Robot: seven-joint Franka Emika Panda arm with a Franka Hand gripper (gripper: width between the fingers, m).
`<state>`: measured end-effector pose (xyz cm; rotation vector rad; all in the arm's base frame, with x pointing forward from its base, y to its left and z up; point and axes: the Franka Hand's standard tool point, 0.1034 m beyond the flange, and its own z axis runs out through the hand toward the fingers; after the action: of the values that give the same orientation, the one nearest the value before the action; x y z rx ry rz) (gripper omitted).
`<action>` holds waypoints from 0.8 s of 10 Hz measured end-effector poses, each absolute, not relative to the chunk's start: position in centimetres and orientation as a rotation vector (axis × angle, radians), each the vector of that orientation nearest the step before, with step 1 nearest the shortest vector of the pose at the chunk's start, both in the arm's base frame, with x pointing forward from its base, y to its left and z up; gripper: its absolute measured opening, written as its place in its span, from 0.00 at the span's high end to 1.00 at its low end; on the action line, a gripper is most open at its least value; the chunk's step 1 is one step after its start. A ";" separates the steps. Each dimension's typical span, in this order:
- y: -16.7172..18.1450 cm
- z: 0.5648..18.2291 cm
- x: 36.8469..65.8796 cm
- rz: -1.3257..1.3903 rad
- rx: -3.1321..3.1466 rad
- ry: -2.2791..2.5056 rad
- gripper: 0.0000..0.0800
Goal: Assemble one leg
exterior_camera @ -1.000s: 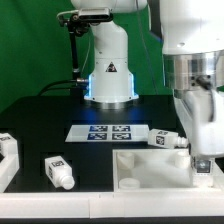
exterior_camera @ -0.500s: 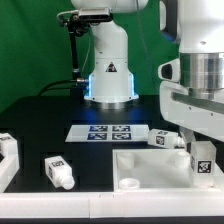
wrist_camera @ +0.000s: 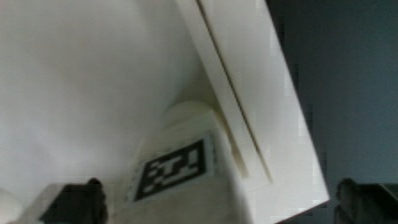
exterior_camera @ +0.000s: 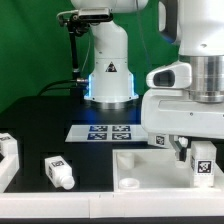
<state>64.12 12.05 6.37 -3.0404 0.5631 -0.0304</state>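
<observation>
One leg (exterior_camera: 203, 160), a chunky white peg with a black-and-white tag, stands upright at the corner of the large white recessed panel (exterior_camera: 150, 168) on the exterior view's right. My gripper (exterior_camera: 198, 150) hangs just above it, open. In the wrist view the tagged leg (wrist_camera: 187, 150) sits between my dark fingertips (wrist_camera: 75, 203), with a gap on each side, and my gripper (wrist_camera: 217, 203) touches nothing. The panel (wrist_camera: 89, 80) fills most of that view. A second leg (exterior_camera: 165, 140) lies behind the panel. A third leg (exterior_camera: 58, 172) lies on the black table at the front left.
The marker board (exterior_camera: 112, 132) lies flat in the middle of the table, ahead of the robot's base (exterior_camera: 110, 75). Another white part (exterior_camera: 8, 152) sits at the exterior view's far left edge. A green backdrop closes the back.
My jaws have spread wide and let go of the leg. The hand has moved slightly sideways, uncovering the leg, which stays upright at the panel's corner.
</observation>
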 end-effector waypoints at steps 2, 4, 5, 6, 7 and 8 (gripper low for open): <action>11.8 6.3 64.2 -0.035 -3.064 0.427 0.19; 11.8 6.4 64.2 -0.038 -3.065 0.422 0.19; 11.7 6.7 64.8 -0.095 -3.063 0.405 0.19; 11.7 6.6 64.7 -0.089 -3.059 0.432 0.19; 11.8 6.6 64.7 -0.085 -3.036 0.539 0.32; 11.6 6.6 64.7 -0.081 -3.010 0.666 0.49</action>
<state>64.75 11.60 6.56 -3.0102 0.6659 -0.0814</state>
